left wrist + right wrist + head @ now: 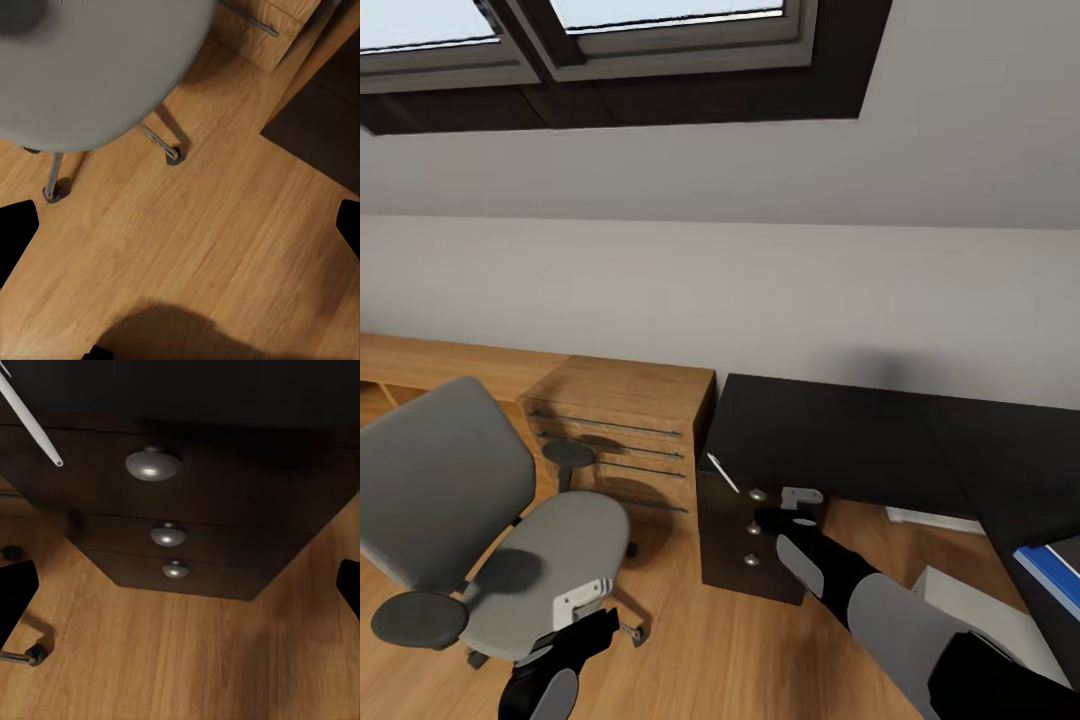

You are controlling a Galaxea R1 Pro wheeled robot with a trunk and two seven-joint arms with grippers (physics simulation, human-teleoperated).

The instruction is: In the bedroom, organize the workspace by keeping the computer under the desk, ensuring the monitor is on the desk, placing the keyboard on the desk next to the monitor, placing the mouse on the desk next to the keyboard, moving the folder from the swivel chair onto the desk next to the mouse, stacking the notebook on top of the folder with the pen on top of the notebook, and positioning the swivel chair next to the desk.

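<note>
The grey swivel chair [490,520] stands at the left on the wood floor, its seat [90,67] bare. The black desk [840,440] fills the right. A thin white pen [722,473] sticks out over the desk's corner, above the drawers [187,495]. A flat blue folder [1050,578] lies at the far right edge with something dark on it. My left gripper [585,605] hangs open over the floor beside the chair's base [180,225]. My right gripper [788,505] is open in front of the drawer knobs [180,585]. Monitor, keyboard and mouse are out of view.
A low light-wood cabinet [625,420] stands between chair and desk against the wall. A pale grey box [975,600] sits under the desk's right wing, partly behind my right arm. The chair's chrome legs and castors [174,155] spread over the floor.
</note>
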